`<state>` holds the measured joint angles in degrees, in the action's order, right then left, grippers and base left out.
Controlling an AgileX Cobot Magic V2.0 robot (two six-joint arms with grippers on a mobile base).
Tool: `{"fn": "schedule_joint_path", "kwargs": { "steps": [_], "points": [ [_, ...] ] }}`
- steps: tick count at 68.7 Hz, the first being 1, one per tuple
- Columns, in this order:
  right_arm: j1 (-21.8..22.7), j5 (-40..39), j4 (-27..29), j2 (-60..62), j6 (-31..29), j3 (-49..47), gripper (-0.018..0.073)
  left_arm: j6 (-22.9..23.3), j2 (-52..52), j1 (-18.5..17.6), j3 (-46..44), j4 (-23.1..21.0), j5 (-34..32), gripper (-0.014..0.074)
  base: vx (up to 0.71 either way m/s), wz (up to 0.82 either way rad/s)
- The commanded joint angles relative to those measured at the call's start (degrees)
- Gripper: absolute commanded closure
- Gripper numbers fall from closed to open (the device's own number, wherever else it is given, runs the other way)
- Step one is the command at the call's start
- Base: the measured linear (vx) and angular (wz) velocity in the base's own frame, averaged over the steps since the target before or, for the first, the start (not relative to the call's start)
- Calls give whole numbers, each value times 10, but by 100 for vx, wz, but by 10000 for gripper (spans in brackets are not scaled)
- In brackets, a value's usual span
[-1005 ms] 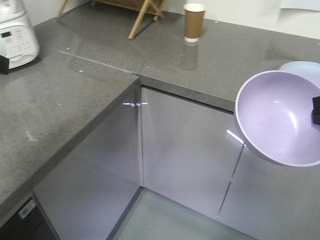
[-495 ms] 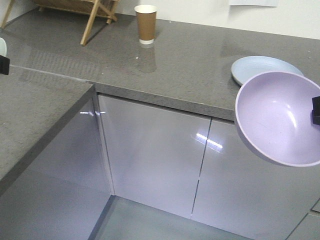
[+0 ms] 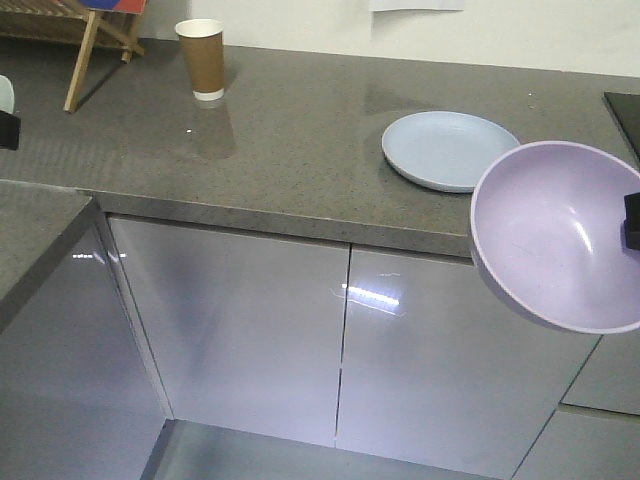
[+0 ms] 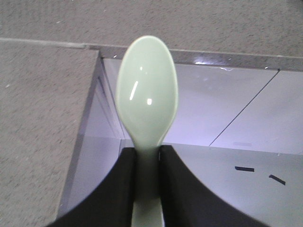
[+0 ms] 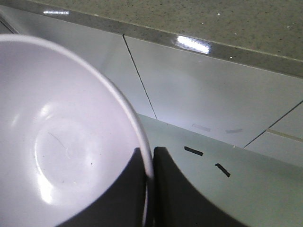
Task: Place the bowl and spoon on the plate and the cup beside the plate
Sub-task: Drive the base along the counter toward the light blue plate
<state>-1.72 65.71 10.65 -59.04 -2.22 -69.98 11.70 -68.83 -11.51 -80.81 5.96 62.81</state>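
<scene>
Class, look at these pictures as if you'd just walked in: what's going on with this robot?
A two-armed robot faces a kitchen counter. Its left jaws are shut on the handle of a mint-green spoon; its right jaws grip the rim of a purple bowl, held in the air, not on the plate. The pale blue plate lies bare on the counter, and the paper cup stands upright well to its left, apart from it.

The front view looks down from well back onto the counter [image 3: 300,130] and cabinet doors [image 3: 240,330]. Each wrist camera sits close behind its tool, facing ahead: the left gripper [image 4: 147,156] with the spoon [image 4: 147,90], the right gripper [image 5: 149,156] with the bowl [image 5: 61,142]. All three share the doors, probably the same pair.
</scene>
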Motion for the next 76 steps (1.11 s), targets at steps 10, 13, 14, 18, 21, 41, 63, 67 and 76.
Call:
{"fn": "schedule_joint_path", "kwargs": {
  "steps": [10,13,14,18,21,41,63,67,76],
  "points": [
    [3,-27,8,8,-6,-17,565,0,11,-2,-14,3,-30,603,8,-27],
    [3,-27,8,8,-6,-17,565,0,11,-2,-14,3,-30,603,8,-25],
    [3,-27,8,8,-6,-17,565,0,11,-2,-14,3,-30,603,8,-25],
    [3,-27,8,8,-6,-17,565,0,11,-2,-14,3,-30,603,8,-24],
    [3,-27,8,8,-6,-17,565,0,11,-2,-14,3,-30,603,8,-22],
    [3,-27,8,8,-6,-17,565,0,11,-2,-14,3,-30,603,8,-19],
    [3,-27,8,8,-6,-17,565,0,11,-2,-14,3,-30,603,8,-10],
    [3,-27,8,8,-6,-17,565,0,11,-2,-14,3,-30,603,9,-4],
    [3,-27,8,8,-6,-17,565,0,11,-2,-14,3,-30,603,9,-2]
  ]
}}
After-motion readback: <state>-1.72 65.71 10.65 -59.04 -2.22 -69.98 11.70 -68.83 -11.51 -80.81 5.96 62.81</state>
